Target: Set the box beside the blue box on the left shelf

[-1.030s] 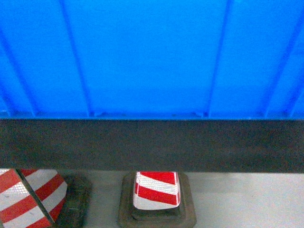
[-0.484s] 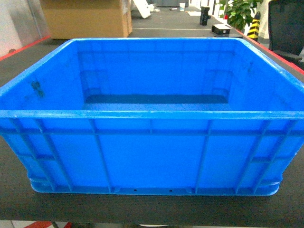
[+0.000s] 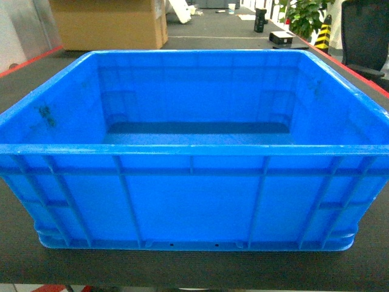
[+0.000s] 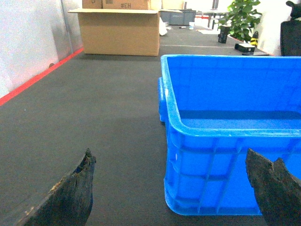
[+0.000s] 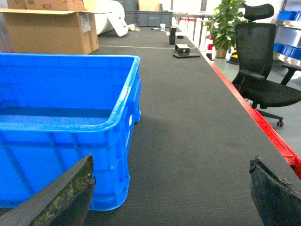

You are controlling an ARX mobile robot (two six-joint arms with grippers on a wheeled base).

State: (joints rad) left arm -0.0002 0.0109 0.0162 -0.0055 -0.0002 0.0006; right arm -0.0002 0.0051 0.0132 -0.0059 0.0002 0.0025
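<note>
Both sets of jaws stand wide open, nothing between them. Left gripper [image 4: 174,188] has its dark, worn fingers [image 4: 70,190] splayed either side of the near-left corner of the box [image 3: 193,152]; one finger over bare mat, the other in front of the crate's near wall, apart from it as far as I can tell. Right gripper [image 5: 171,193] mirrors that at the near-right corner, one finger in front of the wall, the other over open mat toward the red edge strip [image 5: 256,122].

Box sits flat and upright on the dark mat [image 4: 94,122], square to the head camera, empty, smooth floor showing. Rim and ribbed near wall face the robot.

My read: arms are staged low and symmetric at the two near corners so the crate can be taken from both sides at once; it looks too wide for one gripper. Jaws open that far suggests a rim or wall pinch is planned, not yet made.

The only shelf with other blue bins in view is far back on the right, so the destination can't be judged from here. Task looks to be at pre-grasp stage.

Cardboard carton [image 3: 109,24], plant [image 5: 223,26] and office chair [image 5: 263,66] sit well behind, out of the way
</note>
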